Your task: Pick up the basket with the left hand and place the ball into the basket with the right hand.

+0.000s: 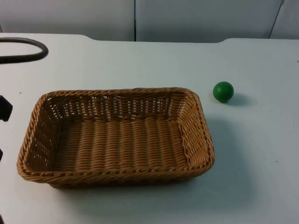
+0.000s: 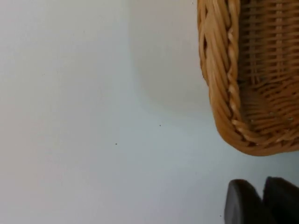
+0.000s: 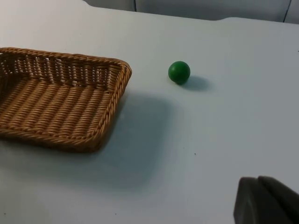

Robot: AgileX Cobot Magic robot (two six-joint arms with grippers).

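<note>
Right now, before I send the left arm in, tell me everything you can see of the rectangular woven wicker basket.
The rectangular woven wicker basket is light brown, with a braided rim, open-weave side walls and a tightly woven flat floor. It sits upright and empty on the white table top, long side running across the top view. Nothing grips or touches it. The small green ball lies apart from it, off its far right corner. The left wrist view looks onto one braided corner.

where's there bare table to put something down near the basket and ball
Bare table lies right of the basket and in front of the green ball. More lies behind the basket up to the grey wall. It is tighter in the gap between basket corner and ball.
</note>
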